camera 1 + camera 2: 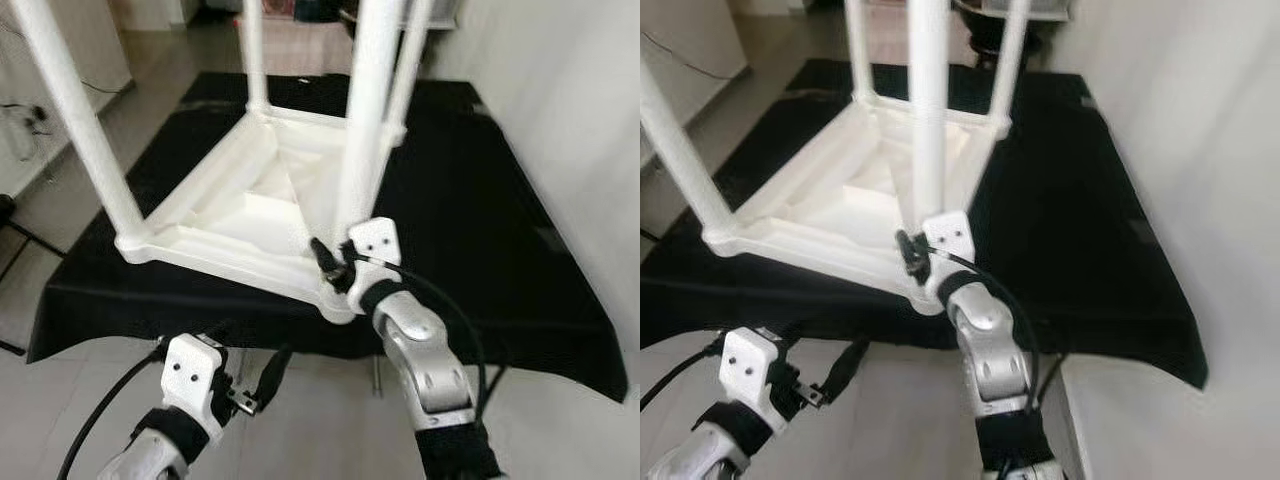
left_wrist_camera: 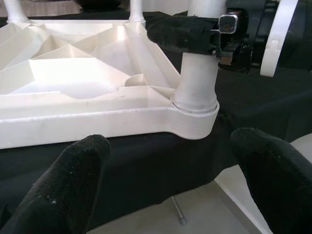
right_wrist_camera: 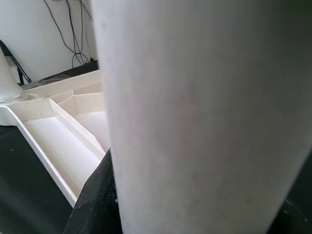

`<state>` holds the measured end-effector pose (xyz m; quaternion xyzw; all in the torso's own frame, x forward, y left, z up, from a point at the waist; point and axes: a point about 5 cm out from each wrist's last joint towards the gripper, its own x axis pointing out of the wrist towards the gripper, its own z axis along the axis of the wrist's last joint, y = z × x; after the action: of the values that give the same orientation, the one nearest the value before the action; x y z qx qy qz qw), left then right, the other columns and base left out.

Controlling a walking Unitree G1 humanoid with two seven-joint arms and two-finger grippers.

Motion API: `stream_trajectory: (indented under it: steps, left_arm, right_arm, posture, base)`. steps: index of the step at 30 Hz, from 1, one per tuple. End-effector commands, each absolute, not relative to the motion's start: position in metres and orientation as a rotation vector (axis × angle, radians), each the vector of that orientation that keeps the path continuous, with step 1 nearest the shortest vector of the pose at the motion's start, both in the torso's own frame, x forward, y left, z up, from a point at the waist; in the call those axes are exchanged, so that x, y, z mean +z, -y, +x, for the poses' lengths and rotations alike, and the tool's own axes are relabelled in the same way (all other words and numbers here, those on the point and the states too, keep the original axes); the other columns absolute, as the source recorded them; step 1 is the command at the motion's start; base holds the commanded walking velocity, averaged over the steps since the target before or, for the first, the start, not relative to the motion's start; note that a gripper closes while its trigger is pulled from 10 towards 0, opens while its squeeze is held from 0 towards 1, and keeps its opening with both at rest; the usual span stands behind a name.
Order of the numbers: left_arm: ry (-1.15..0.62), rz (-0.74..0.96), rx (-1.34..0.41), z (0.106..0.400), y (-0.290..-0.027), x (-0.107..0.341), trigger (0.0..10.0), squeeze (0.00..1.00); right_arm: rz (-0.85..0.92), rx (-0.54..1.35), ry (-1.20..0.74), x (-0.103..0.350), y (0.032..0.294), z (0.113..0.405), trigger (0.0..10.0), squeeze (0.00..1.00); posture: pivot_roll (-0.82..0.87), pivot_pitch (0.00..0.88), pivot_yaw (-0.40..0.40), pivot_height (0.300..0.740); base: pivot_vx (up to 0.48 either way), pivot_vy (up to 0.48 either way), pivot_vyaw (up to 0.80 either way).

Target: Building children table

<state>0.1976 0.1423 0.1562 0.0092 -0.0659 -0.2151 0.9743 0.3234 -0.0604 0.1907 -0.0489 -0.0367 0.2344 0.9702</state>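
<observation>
Where a black cloth (image 1: 470, 230) covers a low platform on pale floor tiles (image 1: 300, 420), a white children's table (image 1: 230, 225) lies upside down, four legs pointing up. White wall (image 1: 590, 120) at 3 o'clock; cables (image 1: 25, 125) against the wall at 9 o'clock. Right gripper (image 1: 335, 268) clamped round the nearest leg (image 1: 365, 130) just above its corner socket. Left gripper (image 1: 262, 385), fingers (image 2: 73, 185) spread and empty, hangs at 6 o'clock, below the platform edge.
</observation>
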Motion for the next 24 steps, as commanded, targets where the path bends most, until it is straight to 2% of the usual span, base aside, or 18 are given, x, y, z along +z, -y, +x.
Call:
stream_trajectory:
  steps: [1, 2, 3, 6, 9, 12, 13, 15, 18, 24]
  left_arm:
    - [0.118, 0.028, -0.419, 0.195, -0.145, 0.152, 10.0, 0.0]
    - [0.118, 0.028, -0.419, 0.195, -0.145, 0.152, 10.0, 0.0]
    - [0.118, 0.028, -0.424, 0.195, -0.145, 0.153, 10.0, 0.0]
    - [0.117, 0.027, -0.431, 0.194, -0.144, 0.153, 10.0, 0.0]
    - [0.117, 0.026, -0.433, 0.194, -0.144, 0.153, 10.0, 0.0]
    - [0.117, 0.025, -0.437, 0.193, -0.142, 0.154, 10.0, 0.0]
    - [0.117, 0.026, -0.437, 0.192, -0.142, 0.154, 10.0, 0.0]
    - [0.117, 0.026, -0.437, 0.191, -0.142, 0.154, 10.0, 0.0]
    - [0.116, 0.026, -0.436, 0.188, -0.141, 0.155, 10.0, 0.0]
    - [0.113, 0.026, -0.438, 0.186, -0.14, 0.155, 10.0, 0.0]
  right_arm:
    - [-0.097, 0.545, -0.018, 0.179, 0.052, 0.321, 10.0, 0.09]
    - [-0.097, 0.545, -0.018, 0.179, 0.052, 0.321, 10.0, 0.09]
    - [-0.074, 0.639, 0.014, 0.186, 0.047, 0.321, 10.0, 1.0]
    - [-0.067, 0.771, 0.059, 0.197, 0.044, 0.323, 10.0, 1.0]
    - [-0.068, 0.824, 0.081, 0.201, 0.043, 0.324, 10.0, 1.0]
    - [-0.124, 1.048, 0.123, 0.213, 0.043, 0.328, 10.0, 1.0]
    - [-0.154, 1.127, 0.131, 0.217, 0.044, 0.329, 10.0, 0.0]
    - [-0.171, 1.172, 0.135, 0.219, 0.046, 0.329, 10.0, 0.0]
    - [-0.214, 1.34, 0.121, 0.223, 0.05, 0.332, 10.0, 0.0]
    - [-0.25, 1.431, 0.114, 0.226, 0.053, 0.336, 10.0, 0.0]
  posture:
    - [-0.01, 0.165, -0.05, 0.74]
    - [-0.01, 0.165, -0.05, 0.74]
    - [-0.01, 0.169, -0.047, 0.74]
    - [0.0, 0.172, -0.046, 0.74]
    - [0.0, 0.172, -0.046, 0.74]
    - [0.01, 0.183, -0.05, 0.74]
    - [0.01, 0.186, -0.051, 0.74]
    - [0.01, 0.186, -0.051, 0.74]
    - [0.02, 0.198, -0.055, 0.74]
    - [0.03, 0.207, -0.053, 0.74]
  base:
    - [0.0, 0.0, 0.0]
    - [0.0, 0.0, 0.0]
    - [0.0, 0.0, 0.0]
    - [0.0, 0.0, 0.0]
    - [0.0, 0.0, 0.0]
    - [0.0, 0.0, 0.0]
    - [0.0, 0.0, 0.0]
    - [0.0, 0.0, 0.0]
    - [0.0, 0.0, 0.0]
    - [0.0, 0.0, 0.0]
